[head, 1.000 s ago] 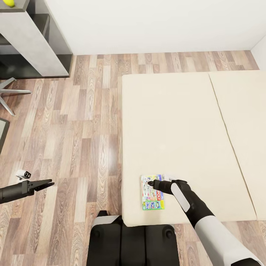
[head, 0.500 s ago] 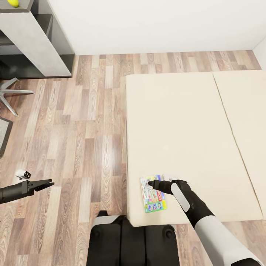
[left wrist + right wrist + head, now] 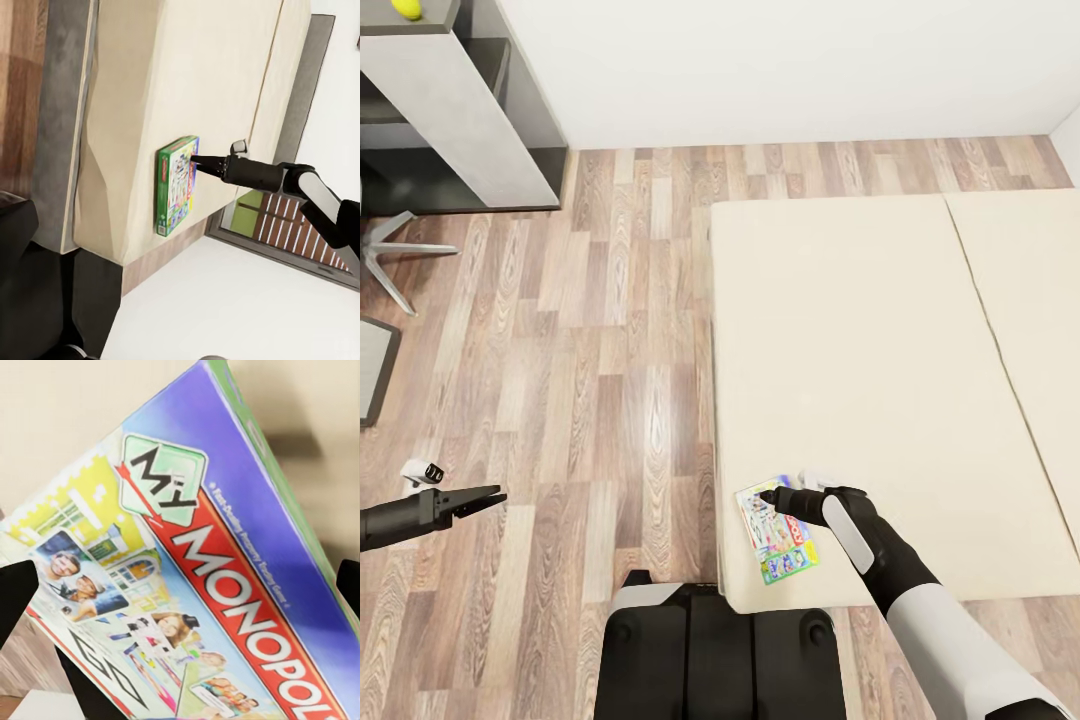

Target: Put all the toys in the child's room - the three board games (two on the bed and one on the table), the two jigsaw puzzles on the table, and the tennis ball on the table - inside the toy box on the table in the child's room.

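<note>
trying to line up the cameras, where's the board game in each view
Head view: board game near the bottom, on the bed's front corner, under the right gripper.
Left wrist view: at centre, the gripper tip against it.
Right wrist view: close up.
Shared landmark: cream mattress.

Board game point(image 3: 778, 534) on cream bed point(image 3: 880, 340)

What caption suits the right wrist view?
Right tool close above a My Monopoly board game lying on the cream bed.
</note>
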You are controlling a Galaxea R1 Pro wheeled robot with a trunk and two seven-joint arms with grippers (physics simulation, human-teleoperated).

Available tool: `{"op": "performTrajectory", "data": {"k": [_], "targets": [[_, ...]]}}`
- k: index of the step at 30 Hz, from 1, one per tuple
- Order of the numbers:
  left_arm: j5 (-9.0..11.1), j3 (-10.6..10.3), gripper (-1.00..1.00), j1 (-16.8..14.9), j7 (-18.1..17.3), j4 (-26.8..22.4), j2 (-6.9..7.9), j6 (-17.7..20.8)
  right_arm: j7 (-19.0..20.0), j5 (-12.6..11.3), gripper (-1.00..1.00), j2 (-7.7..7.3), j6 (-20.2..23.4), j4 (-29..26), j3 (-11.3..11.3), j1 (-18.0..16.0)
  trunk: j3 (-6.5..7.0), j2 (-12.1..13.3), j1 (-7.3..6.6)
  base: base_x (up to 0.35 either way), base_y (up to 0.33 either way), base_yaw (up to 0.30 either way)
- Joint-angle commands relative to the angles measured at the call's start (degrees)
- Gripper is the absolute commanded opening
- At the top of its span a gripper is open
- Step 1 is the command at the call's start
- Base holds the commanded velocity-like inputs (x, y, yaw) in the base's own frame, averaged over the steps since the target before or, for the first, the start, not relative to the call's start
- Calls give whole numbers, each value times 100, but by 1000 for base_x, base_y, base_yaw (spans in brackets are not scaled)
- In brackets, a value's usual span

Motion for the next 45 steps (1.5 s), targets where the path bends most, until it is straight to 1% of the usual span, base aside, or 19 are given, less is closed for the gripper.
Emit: {"op": "performTrajectory", "data": {"k": [1,10,14,24,30,45], "targets": [[-1,-2,100,-1,-21,-2,2,61,-46,-55,100,-6,14,-7,21,-2,-6,-9,3,0,13,0],[-1,-3,100,-1,-21,0,2,61,-67,-63,100,-50,23,5,24,-2,-6,-9,3,0,4,0],[-1,-2,100,-1,-21,2,2,61,-75,-64,100,-64,98,6,33,-2,-6,-9,3,0,0,0],[-1,-2,100,-1,-21,3,2,61,-89,-59,100,-43,404,12,40,-2,-6,-9,3,0,0,0],[-1,-2,100,-1,-21,3,2,61,-86,-62,100,-48,472,20,68,-2,-6,-9,3,0,0,0],[-1,-2,100,-1,-21,3,2,61,-78,-65,100,-3,680,49,80,-2,-6,-9,3,0,0,0]]}}
